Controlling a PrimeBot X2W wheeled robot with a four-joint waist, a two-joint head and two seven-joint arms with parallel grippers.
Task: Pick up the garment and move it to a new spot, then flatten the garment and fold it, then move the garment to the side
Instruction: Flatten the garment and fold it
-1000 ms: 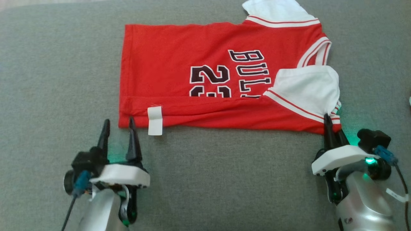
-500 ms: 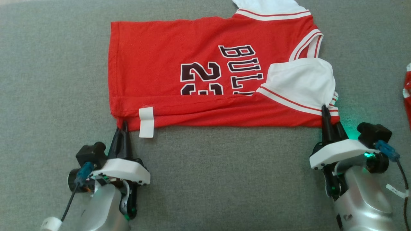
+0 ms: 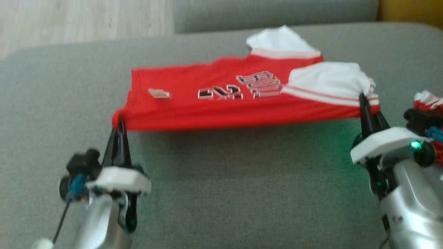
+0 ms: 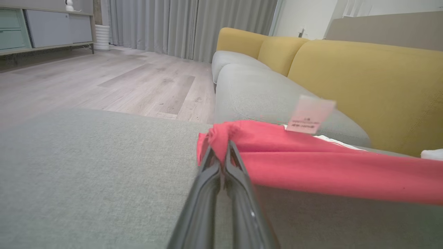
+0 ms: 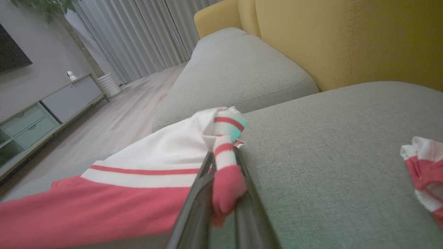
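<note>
The garment (image 3: 221,100), a red jersey with white sleeves, dark lettering and a small white label (image 3: 159,93), hangs stretched above the grey sofa cushion (image 3: 242,193) with a shadow beneath its near edge. My left gripper (image 3: 119,121) is shut on its near left corner (image 4: 221,136). My right gripper (image 3: 365,100) is shut on the striped trim at its near right corner (image 5: 225,155). In the left wrist view the red cloth (image 4: 328,166) runs off to the right from my fingers (image 4: 207,193).
Another red-and-white cloth (image 3: 427,100) lies on the cushion at the far right, also in the right wrist view (image 5: 424,169). A yellow sofa back (image 4: 363,79) rises behind the cushions. Wooden floor (image 3: 83,20) lies past the cushion's far left edge.
My left gripper closed on the garment's near left corner. Both grippers then lifted the near edge off the cushion. The head camera tilted up, bringing floor and sofa back into view.
</note>
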